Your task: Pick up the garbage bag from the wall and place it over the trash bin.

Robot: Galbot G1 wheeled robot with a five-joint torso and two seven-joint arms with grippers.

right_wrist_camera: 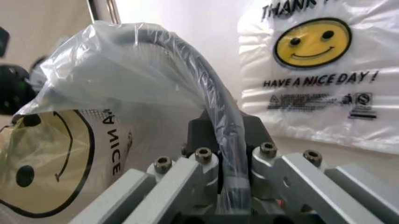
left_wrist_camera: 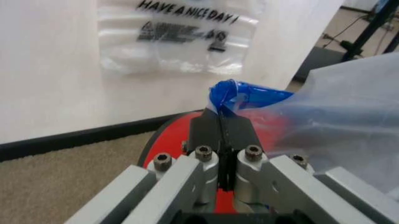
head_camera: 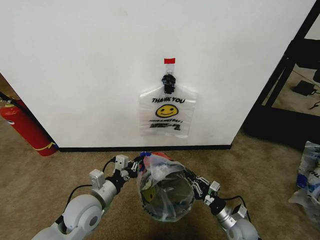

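Note:
A translucent garbage bag [head_camera: 165, 192] with a yellow smiley face is pulled over the round black trash bin [head_camera: 169, 200], which shows dark through the plastic. A bit of the bin's red [left_wrist_camera: 167, 140] peeks out at the far side. My left gripper [head_camera: 142, 162] [left_wrist_camera: 219, 119] is shut on the bag's blue patch [left_wrist_camera: 240, 95]. On the opposite side, my right gripper [head_camera: 189, 176] [right_wrist_camera: 225, 125] is shut on plastic wrapped over the bin's dark rim [right_wrist_camera: 215, 107]. A second bag of the same kind [head_camera: 167, 112] hangs on the white wall from a black clip [head_camera: 169, 81].
A red fire extinguisher [head_camera: 25, 127] leans against the wall at the far left. A black metal frame [head_camera: 285, 75] stands at the right past the wall's corner. More plastic bags [head_camera: 310, 175] lie on the brown carpet at the right edge.

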